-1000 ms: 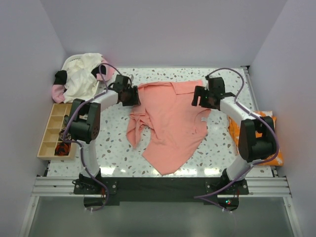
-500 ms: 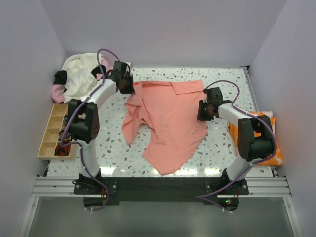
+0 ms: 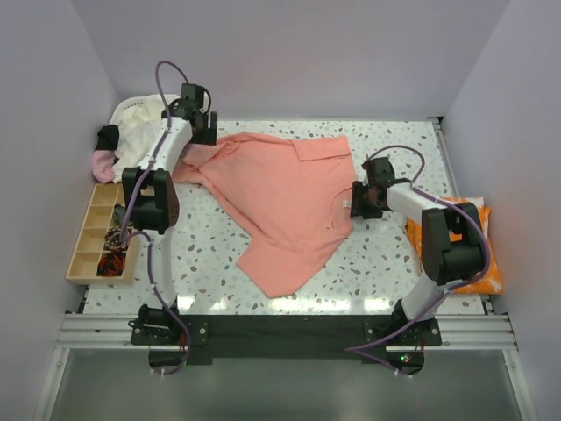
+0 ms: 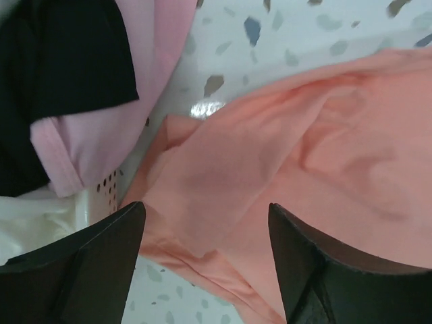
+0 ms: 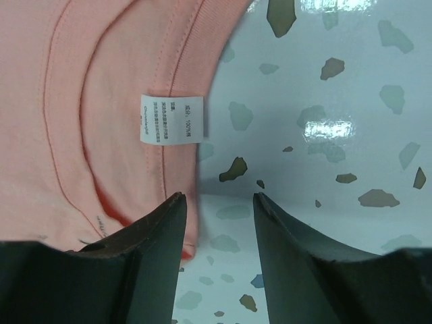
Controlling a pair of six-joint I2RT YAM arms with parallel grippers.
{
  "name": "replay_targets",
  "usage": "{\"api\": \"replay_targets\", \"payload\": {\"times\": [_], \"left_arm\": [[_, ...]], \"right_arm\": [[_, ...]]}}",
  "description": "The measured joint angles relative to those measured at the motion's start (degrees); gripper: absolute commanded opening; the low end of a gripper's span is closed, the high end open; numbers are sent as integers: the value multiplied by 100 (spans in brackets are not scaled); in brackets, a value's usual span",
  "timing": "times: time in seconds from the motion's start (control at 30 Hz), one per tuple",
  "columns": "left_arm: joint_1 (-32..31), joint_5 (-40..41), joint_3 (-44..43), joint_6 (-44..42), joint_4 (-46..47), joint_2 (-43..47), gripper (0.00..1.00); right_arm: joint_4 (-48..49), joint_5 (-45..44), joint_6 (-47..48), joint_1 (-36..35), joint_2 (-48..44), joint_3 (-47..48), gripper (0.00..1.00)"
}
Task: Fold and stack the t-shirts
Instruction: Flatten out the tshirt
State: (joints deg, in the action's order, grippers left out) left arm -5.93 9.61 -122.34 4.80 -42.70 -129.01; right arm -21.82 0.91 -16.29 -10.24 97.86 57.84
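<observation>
Looking down from the top view and finding the salmon shirt (image 3: 280,197) sprawling across the middle of the worktop (image 3: 386,254), with one corner drawn out toward the worktop's far-left corner. Noting the left claw (image 3: 202,133) poised at that far-left corner, just past the drawn-out cloth and beside a heap (image 3: 140,140) of cream and pink shirts. Noting the right claw (image 3: 358,200) sitting low to the right of the worktop's middle, at the shirt's neck edge. Spotting an orange shirt (image 3: 489,279) lying at the worktop's right edge under the right arm, and a wooden tray (image 3: 90,235) at its left edge, neither appearing in the wrist views.

Turning to the left wrist view and getting what the top view is hiding: the claw released, fingers (image 4: 81,270) standing wide apart with nothing pinched, rumpled salmon cloth lying beyond them, and a pink sleeve (image 4: 88,135) alongside.

Turning to the right wrist view: that claw part open, with speckled worktop showing in the gap and the neck hem running under its left finger (image 5: 135,263). Catching a white label (image 5: 171,119) there, its print too small to read; from above, showing only as a pale fleck.
</observation>
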Motion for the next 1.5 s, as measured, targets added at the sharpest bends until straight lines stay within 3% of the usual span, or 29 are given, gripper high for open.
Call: {"api": "replay_targets", "payload": {"times": [0.17,0.2,0.33,0.47,0.63,0.93,1.23,1.5], "left_arm": [[-7,323,820,63,-181,-98,92],[-9,293,1014,103,-168,-22,93],[-57,-247,2280,402,7,870,95],[-332,-758,3421,654,433,2319,96],[-664,-1095,4111,826,940,3239,95],[-723,-1134,4826,918,1021,2983,94],[-811,-1134,4835,892,1019,2898,93],[-813,-1285,4778,802,988,2739,93]], "right_arm": [[-28,94,22,0,-236,0,61],[-46,155,22,0,-337,0,72],[-90,404,-22,-76,-935,0,82],[-149,522,-136,-422,-1421,-70,81],[-243,667,-393,-999,-1633,-400,78],[-544,385,-1119,-2144,-1458,-586,73],[-970,-236,-1888,-3032,-1257,-782,65],[-516,-251,-1908,-3515,-1029,-678,66]]}}
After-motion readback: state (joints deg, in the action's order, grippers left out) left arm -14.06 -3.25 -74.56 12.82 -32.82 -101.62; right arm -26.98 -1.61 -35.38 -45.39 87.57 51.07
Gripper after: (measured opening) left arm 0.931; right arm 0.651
